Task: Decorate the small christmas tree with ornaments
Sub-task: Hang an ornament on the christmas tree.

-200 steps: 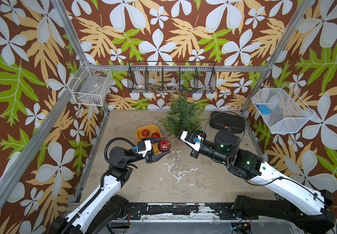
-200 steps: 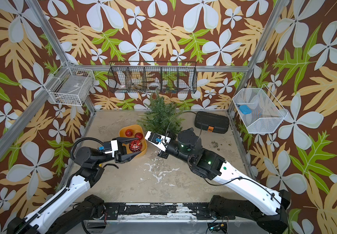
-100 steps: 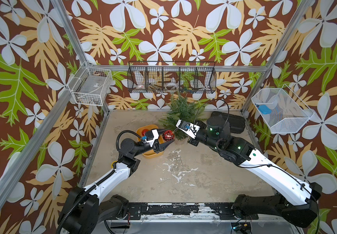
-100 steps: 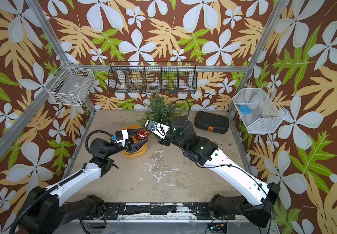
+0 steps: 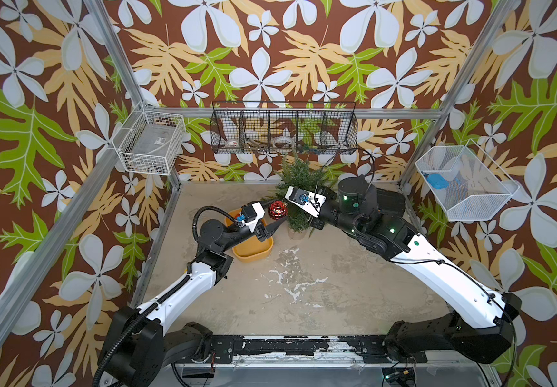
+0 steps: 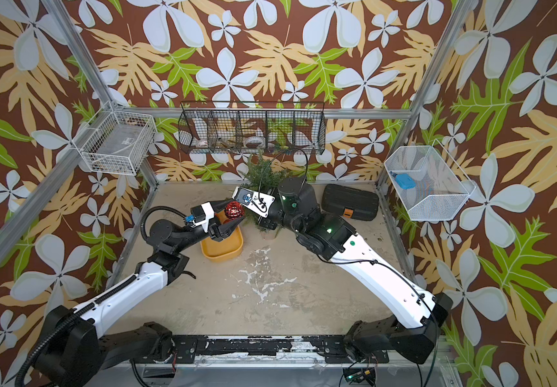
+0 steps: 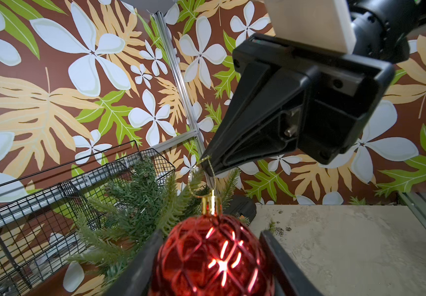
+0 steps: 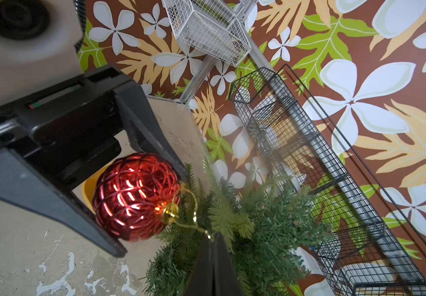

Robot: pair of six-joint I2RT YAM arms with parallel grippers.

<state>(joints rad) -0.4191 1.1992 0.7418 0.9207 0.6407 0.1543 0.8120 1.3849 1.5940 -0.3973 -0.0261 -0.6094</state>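
A shiny red lattice ornament with a gold cap hangs in the air right at the left side of the small christmas tree. My left gripper is shut on the ball, one finger on each side of it. My right gripper is shut, and its tips pinch the ornament's gold string loop against the tree's needles. The two grippers meet tip to tip over the tree's left branches.
A yellow tray lies under my left wrist. A black case sits on the table behind my right arm. A black wire basket hangs on the back wall just above the tree. White baskets hang at the left and right.
Both arms have carried the ornament from above the tray's front edge back and to the right, up to the tree's left side. Both grips have stayed the same.
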